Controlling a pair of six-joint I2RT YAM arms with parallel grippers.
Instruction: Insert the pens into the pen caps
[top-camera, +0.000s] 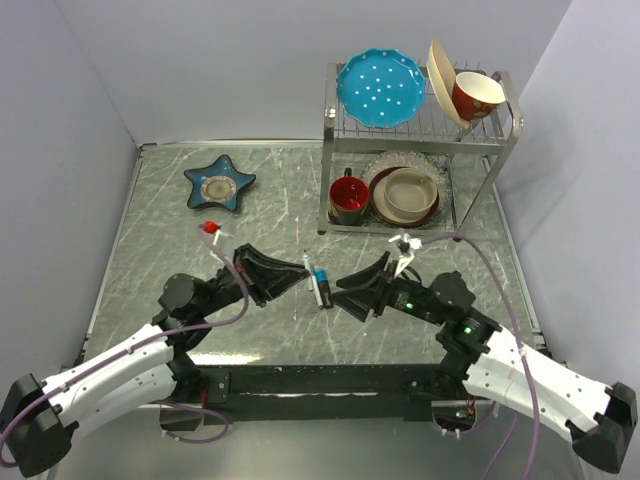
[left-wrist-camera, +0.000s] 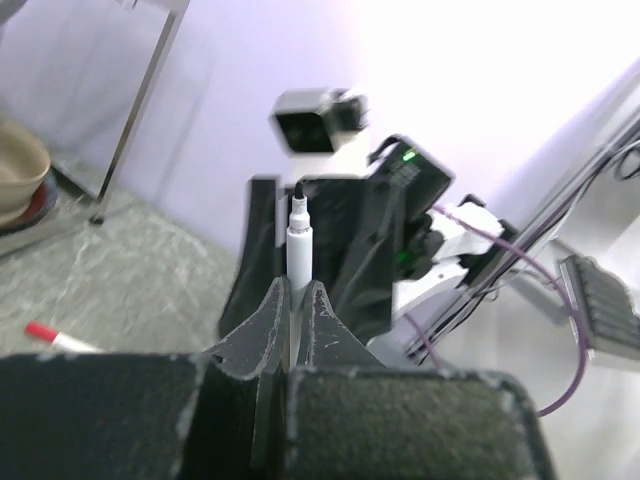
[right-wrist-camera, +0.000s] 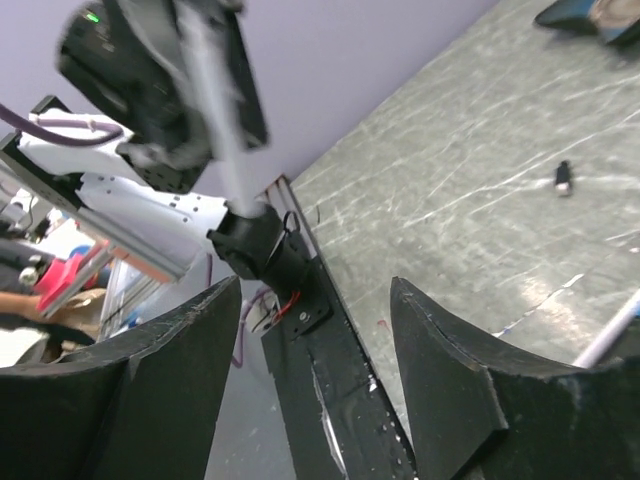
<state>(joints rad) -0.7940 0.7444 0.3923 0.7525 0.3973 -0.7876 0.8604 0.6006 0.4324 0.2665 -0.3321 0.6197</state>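
Note:
My left gripper (top-camera: 293, 277) (left-wrist-camera: 297, 290) is shut on a thin white pen (left-wrist-camera: 298, 240) with a black tip, which sticks out past the fingertips toward the right arm. In the top view this white pen (top-camera: 306, 263) stands just above a thicker black marker with a blue end (top-camera: 320, 287), which lies between the two grippers. My right gripper (top-camera: 350, 290) (right-wrist-camera: 315, 285) is open and empty, facing the left one. A red-tipped pen (top-camera: 208, 228) (left-wrist-camera: 48, 336) lies on the table at the left in the left wrist view. A tiny black cap (right-wrist-camera: 564, 178) lies on the table.
A blue star-shaped dish (top-camera: 219, 182) sits at the back left. A metal dish rack (top-camera: 505, 150) with plates, bowls and mugs stands at the back right. A small white clip holds the cable on the right gripper. A white stick (right-wrist-camera: 610, 335) shows at the right wrist view's edge.

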